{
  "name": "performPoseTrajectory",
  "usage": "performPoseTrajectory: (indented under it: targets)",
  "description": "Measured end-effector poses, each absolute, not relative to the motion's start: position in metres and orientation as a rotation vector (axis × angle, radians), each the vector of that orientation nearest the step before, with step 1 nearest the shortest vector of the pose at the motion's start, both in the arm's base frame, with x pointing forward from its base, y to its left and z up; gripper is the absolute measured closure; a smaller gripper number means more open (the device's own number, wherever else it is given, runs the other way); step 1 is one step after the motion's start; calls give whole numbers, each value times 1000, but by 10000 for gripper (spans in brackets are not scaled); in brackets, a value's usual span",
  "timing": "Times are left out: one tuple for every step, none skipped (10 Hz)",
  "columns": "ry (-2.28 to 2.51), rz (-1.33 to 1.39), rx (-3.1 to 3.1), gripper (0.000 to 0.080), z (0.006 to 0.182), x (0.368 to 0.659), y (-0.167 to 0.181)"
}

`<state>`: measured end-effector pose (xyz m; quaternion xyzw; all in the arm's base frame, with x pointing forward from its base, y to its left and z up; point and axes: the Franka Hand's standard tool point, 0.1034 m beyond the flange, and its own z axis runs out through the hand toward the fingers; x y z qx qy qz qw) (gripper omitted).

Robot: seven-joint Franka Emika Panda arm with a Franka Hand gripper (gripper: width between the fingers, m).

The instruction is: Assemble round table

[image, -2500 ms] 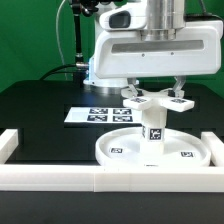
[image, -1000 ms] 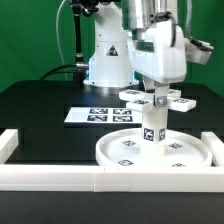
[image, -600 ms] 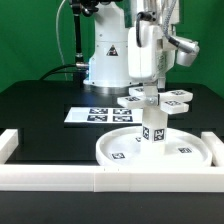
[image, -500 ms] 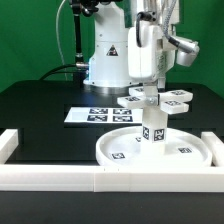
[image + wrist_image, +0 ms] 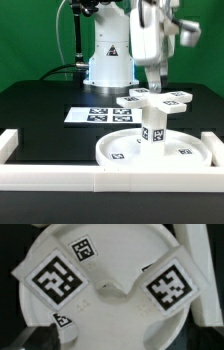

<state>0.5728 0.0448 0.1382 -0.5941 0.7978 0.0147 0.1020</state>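
The round disc (image 5: 120, 152) lies rim up on the black table near the front. The short leg (image 5: 153, 128) stands upright in its middle. The cross-shaped base piece (image 5: 152, 100) sits level on top of the leg. My gripper (image 5: 156, 86) hangs just above the cross's centre, open and holding nothing. In the wrist view the cross base (image 5: 110, 288) fills the picture with two tagged arms over the disc (image 5: 110, 243). My gripper (image 5: 115, 341) shows its dark fingertips (image 5: 20, 339) wide apart at either side.
A long white border rail (image 5: 110, 180) runs along the front, with end pieces at the exterior view's left (image 5: 8, 143) and right (image 5: 216, 140). The marker board (image 5: 95, 115) lies behind the disc. The robot's base (image 5: 108, 60) stands at the back.
My gripper turned about the upright axis while shut on the cross base, turning it together with the leg and disc. It has since let go and risen slightly above it.
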Motion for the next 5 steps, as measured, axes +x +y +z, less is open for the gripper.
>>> performPoseTrajectory:
  targets:
    - [2346,41,-1747,152,143,575,46]
    - [2348,44,-1755,150,139,573,46]
    - [2346,44,-1761,150,138,573,46]
    - [2341,44,-1767,150,138,573,46]
    - [2339,44,-1771,150,137,573,47]
